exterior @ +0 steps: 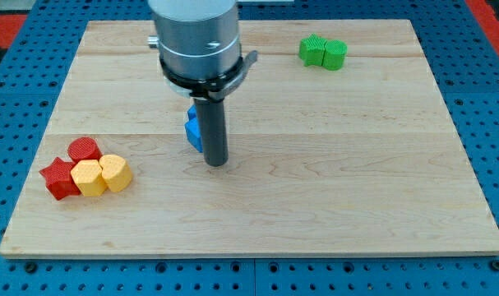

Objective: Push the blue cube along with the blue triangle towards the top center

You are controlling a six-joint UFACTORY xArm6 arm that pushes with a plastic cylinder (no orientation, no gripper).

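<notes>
Arm: the metal cylinder of the arm [195,37] comes down from the view's top, left of centre, and ends in a straight dark rod.
End effector: a plain rod with no jaws, so there is nothing to spread or press together; it pinches nothing.
My tip [218,163]: rests on the bench a little left of the centre, at the lower right corner of the blue block.
Blue block [194,129]: just beside the rod on the view's left and partly hidden behind it; only a narrow blue part shows, so I cannot tell whether it is the cube, the triangle or both, nor whether the rod touches it.
Bench [339,164]: a pale wooden board lying on a blue perforated surface.
Green blocks [323,53]: two, touching side by side, near the view's top right, well apart from my tip.
Red blocks [83,150]: two at the view's lower left; one rounded piece sits above, one star-like piece at the far left of the cluster.
Yellow blocks [102,175]: two, side by side, touching each other and the red ones, on the right of that cluster.
</notes>
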